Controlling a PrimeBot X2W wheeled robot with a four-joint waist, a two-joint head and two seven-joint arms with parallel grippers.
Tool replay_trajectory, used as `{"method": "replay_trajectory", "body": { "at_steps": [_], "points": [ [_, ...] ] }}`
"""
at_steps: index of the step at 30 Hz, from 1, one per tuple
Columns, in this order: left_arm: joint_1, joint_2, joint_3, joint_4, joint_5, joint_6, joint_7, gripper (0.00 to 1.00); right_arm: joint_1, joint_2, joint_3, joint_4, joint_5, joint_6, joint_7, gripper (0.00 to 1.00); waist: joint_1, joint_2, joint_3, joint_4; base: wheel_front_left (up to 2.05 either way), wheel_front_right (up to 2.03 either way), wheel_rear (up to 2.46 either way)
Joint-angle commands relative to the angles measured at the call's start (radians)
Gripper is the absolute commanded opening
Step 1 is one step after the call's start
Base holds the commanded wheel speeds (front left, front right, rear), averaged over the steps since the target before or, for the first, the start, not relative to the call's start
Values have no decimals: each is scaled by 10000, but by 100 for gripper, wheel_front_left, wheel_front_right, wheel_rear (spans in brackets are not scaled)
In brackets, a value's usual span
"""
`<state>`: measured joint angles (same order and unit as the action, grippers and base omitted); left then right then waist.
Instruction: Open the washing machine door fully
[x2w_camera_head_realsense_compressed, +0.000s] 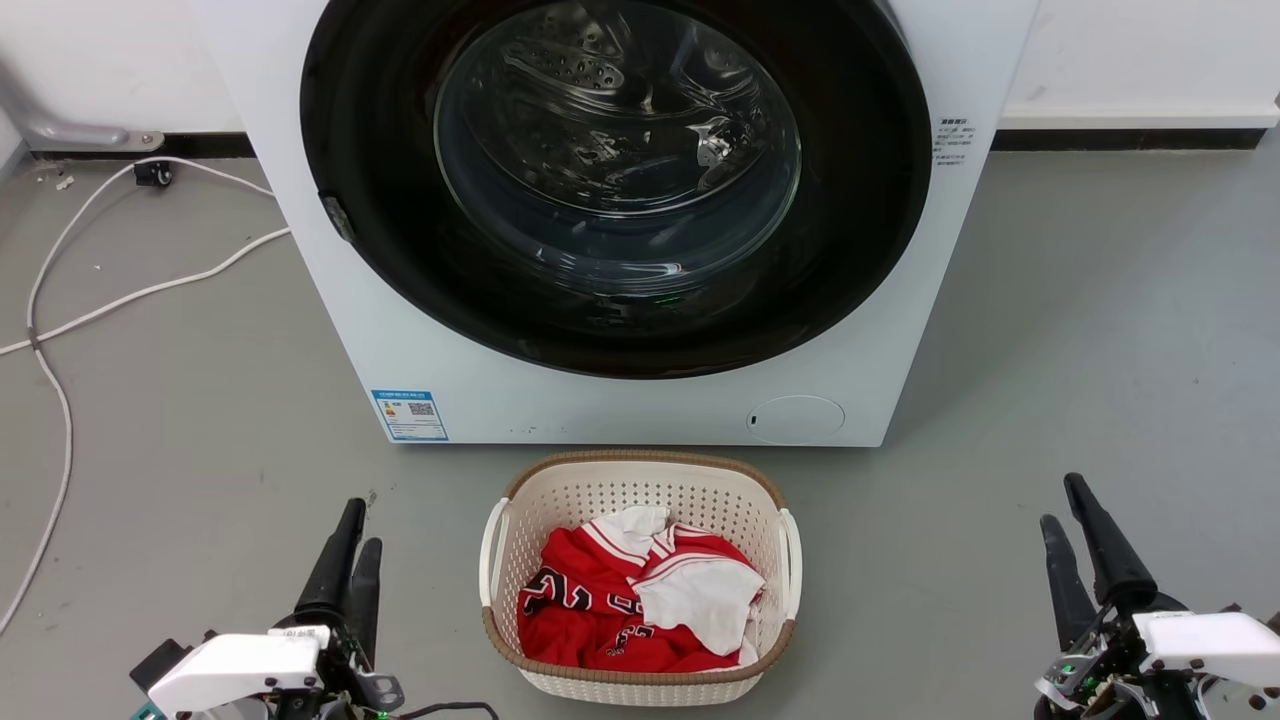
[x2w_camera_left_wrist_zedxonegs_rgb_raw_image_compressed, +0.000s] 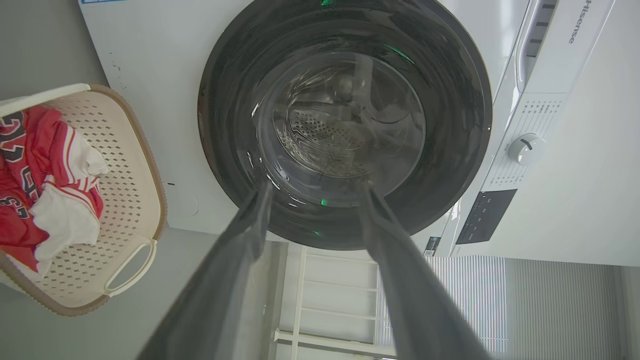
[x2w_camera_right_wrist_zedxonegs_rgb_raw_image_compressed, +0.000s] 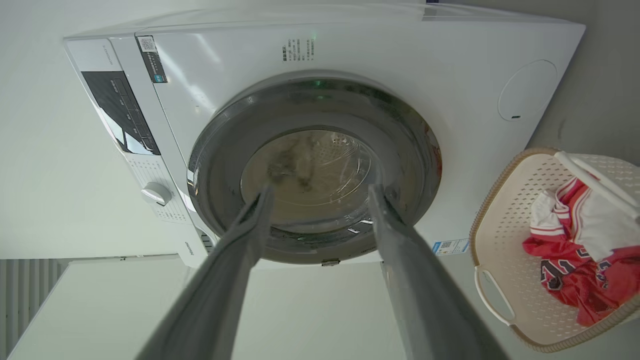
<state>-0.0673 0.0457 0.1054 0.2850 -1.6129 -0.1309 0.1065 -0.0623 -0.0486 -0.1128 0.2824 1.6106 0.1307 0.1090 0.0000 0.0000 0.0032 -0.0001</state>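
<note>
Both end effectors sit low on the near side, nothing in either one. The left end effector (x2w_camera_head_realsense_compressed: 358, 528) has its fingers spread, which is clearer in its wrist view; same for the right end effector (x2w_camera_head_realsense_compressed: 1060, 500), released and empty. Neither touches anything, and both are well apart from the machine.

Between them on the grey floor (x2w_camera_head_realsense_compressed: 200, 450) is a white basket (x2w_camera_head_realsense_compressed: 560, 505) with a brown rim. It holds a red jersey (x2w_camera_head_realsense_compressed: 590, 600) with dark numerals I can't quite read, and a white cloth (x2w_camera_head_realsense_compressed: 700, 600) lies on top. The basket sits just in front of the machine (x2w_camera_head_realsense_compressed: 620, 410), right below the door, so it's the one thing in the way down there. A white cable (x2w_camera_head_realsense_compressed: 60, 330) snakes over the floor off to the left.

Writing: "Hisense" (x2w_camera_left_wrist_zedxonegs_rgb_raw_image_compressed: 580, 22) reads fine along the top panel in the left wrist view, near a white knob (x2w_camera_left_wrist_zedxonegs_rgb_raw_image_compressed: 523, 148) and a dark panel (x2w_camera_left_wrist_zedxonegs_rgb_raw_image_compressed: 485, 215). Low on the front there's a blue label (x2w_camera_head_realsense_compressed: 410, 414) with a QR code, and a round flap (x2w_camera_head_realsense_compressed: 796, 419) on the other side. A small text sticker (x2w_camera_head_realsense_compressed: 953, 140) sits near the door's upper right, too tiny to read.

The door (x2w_camera_head_realsense_compressed: 860, 200) is shut, flat against the front. It has a big glossy black rim nearly as wide as the machine, and the clear glass centre shows the perforated steel drum behind. There's a small latch piece (x2w_camera_head_realsense_compressed: 338, 217) on its left edge.
</note>
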Motion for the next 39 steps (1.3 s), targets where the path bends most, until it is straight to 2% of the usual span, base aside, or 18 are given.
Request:
{"method": "replay_trajectory", "body": {
  "at_steps": [1, 8, 27, 39],
  "points": [
    [-189, 21, -60, -227, 150, 0, -149, 100, -139, -23, -8, -195, -116, 2, -137, 100, 0, 0, 1, -1, 0, 0, 0],
    [-201, 25, -82, -539, 1309, 127, -497, 100, -34, -24, -65, -598, -1597, 2, -488, 100, 0, 0, 13, -4, 0, 0, 0],
    [-10, 33, -822, -1362, 5437, 1111, -1313, 100, 393, -27, 389, -1699, -6581, 1, -1310, 100, 0, 0, 20, 0, 0, 0, 0],
    [63, 37, -1235, -1554, 7375, 1539, -1710, 100, 643, -28, 516, -2037, -8725, 1, -1715, 100, 0, 0, 10, 5, 0, 0, 0]
  ]
}}
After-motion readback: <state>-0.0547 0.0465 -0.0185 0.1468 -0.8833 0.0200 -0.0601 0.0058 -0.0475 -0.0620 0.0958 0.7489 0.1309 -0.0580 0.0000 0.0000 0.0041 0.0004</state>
